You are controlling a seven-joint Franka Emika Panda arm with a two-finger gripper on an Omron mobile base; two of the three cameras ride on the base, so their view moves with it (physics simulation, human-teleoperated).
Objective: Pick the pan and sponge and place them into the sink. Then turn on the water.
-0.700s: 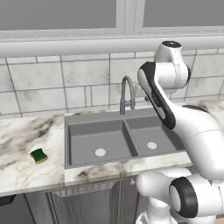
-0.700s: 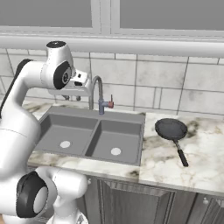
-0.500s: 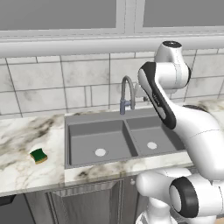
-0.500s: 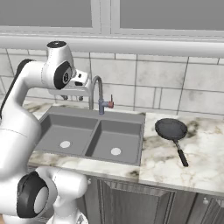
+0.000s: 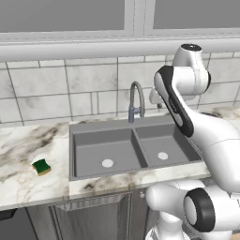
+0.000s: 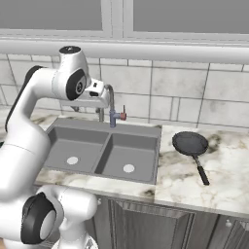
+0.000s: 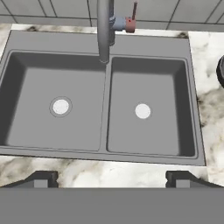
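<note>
The grey double-basin sink (image 5: 89, 136) (image 6: 158, 146) (image 7: 107, 105) lies in the counter, both basins bare. My gripper (image 7: 111, 179) (image 6: 87, 108) hangs high over the sink, facing down, open, with nothing between its fingertips (image 7: 41, 178). The arched faucet (image 5: 136, 99) (image 6: 111, 104) (image 7: 103, 30) stands just behind it, with no water running. The dark pan (image 6: 190, 143) sits on the counter right of the sink, handle toward the front; its edge (image 7: 221, 70) shows in the hand view. The green and yellow sponge (image 5: 41, 166) lies on the counter left of the sink.
Marble counter (image 5: 28, 183) (image 6: 219, 180) runs on both sides of the sink, with a tiled wall (image 6: 170, 92) and a window ledge behind. My own arm (image 5: 178, 103) crosses in front of the right basin's far side in the left base view.
The arm's upper part has shifted slightly to the right. The gripper stays open; pan and sponge have not moved.
</note>
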